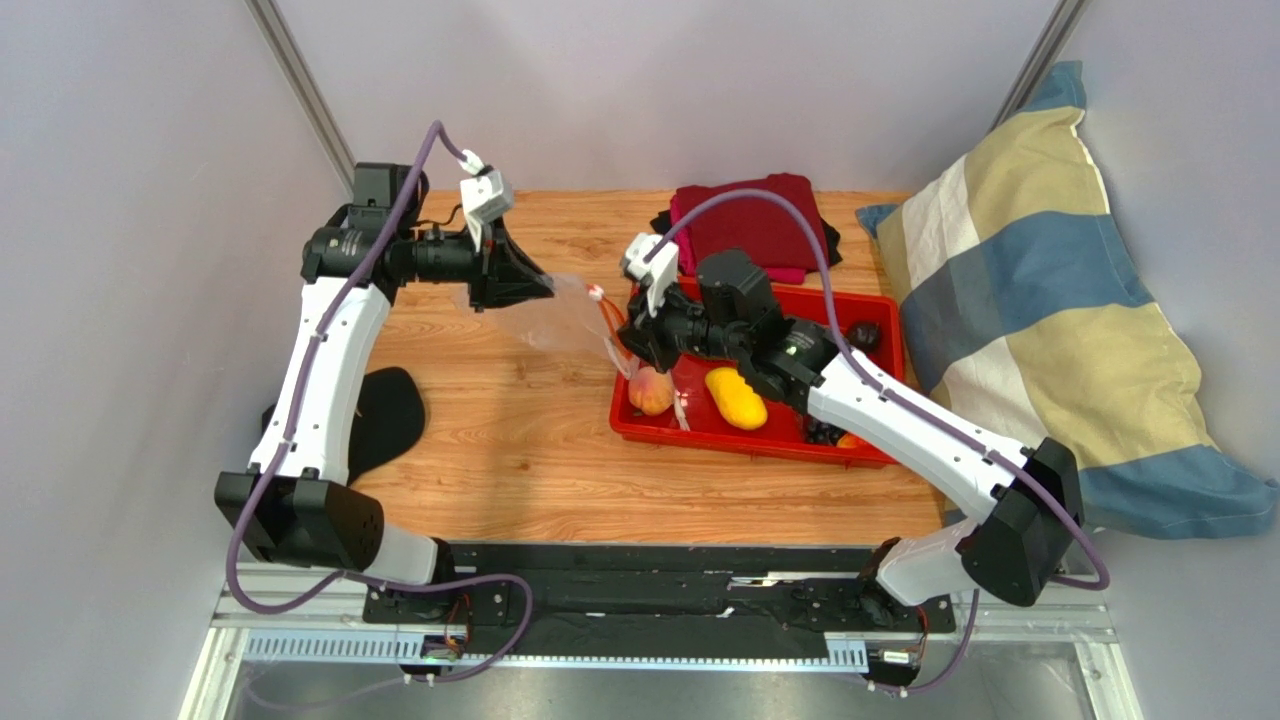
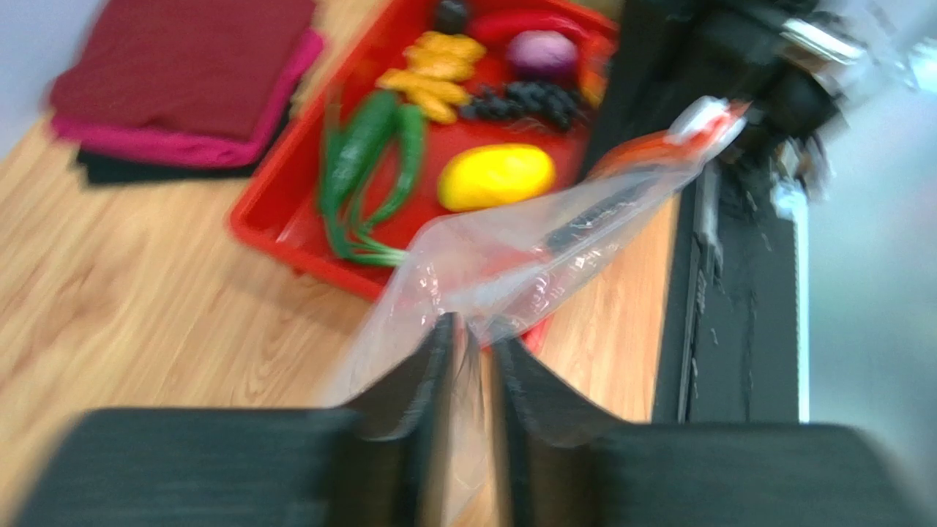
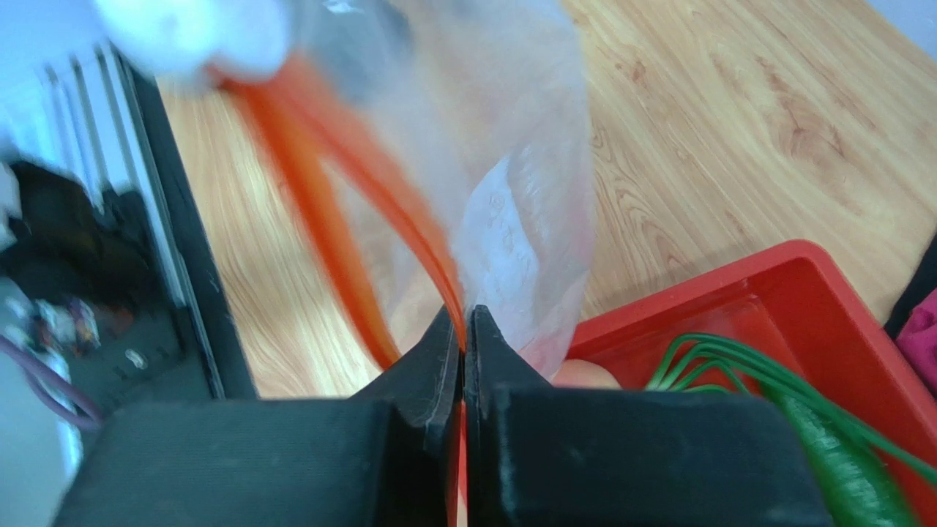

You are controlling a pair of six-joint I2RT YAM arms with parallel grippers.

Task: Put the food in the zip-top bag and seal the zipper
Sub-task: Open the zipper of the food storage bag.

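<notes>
Centre frame, left gripper (image 1: 529,285) jaws are letting go of the bag (image 1: 571,323); right gripper (image 1: 643,348) jaws pinch its zipper (image 3: 330,209), above the tray (image 1: 721,443) at its left edge.

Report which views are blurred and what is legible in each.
Top external: sharp and evenly lit, the zip-top bag faint against the wood. Left wrist: motion-smeared throughout, yet the yellow oval fruit and red tray are readable. Right wrist: the zipper streaks orange; the tabletop grain is crisp.
</notes>
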